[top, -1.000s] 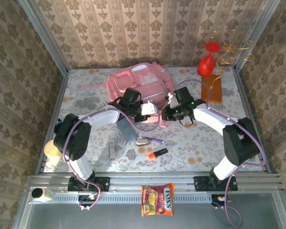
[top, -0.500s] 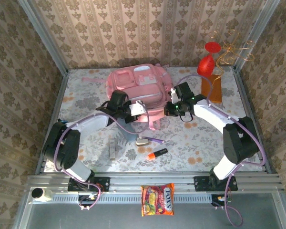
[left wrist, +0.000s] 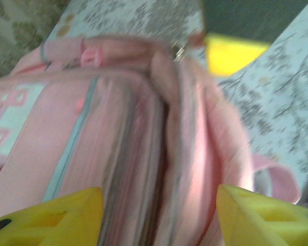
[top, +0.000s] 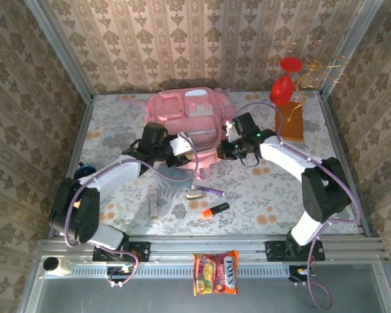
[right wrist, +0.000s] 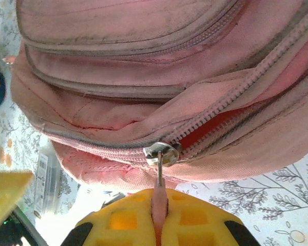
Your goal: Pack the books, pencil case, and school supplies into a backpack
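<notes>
The pink backpack [top: 189, 117] lies at the back middle of the table. My right gripper [right wrist: 160, 215] is shut on the pink pull tab of its zip slider [right wrist: 162, 152], at the bag's near right edge [top: 223, 149]; the zip beside it gapes onto red lining. My left gripper [left wrist: 156, 220] stands open with blurred bag fabric [left wrist: 143, 154] between the yellow fingertips [left wrist: 267, 215], at the bag's near edge [top: 186, 151]. An orange-and-black marker [top: 215, 210], a purple pen [top: 213, 192], a beige oblong piece [top: 195, 194] and a pale stick [top: 154, 203] lie in front. Books and pencil case are not made out.
A grey-blue flat shape [top: 164, 171] lies partly under my left arm. An orange-brown slab [top: 290, 122] and red ornament [top: 281, 88] stand back right. A snack packet [top: 215, 272] sits on the front rail. A dark blue object [top: 85, 172] is at the left edge.
My left gripper has opened and drawn back to the left along the bag's near edge. My right gripper, still shut on the zip pull, has shifted slightly up and left.
</notes>
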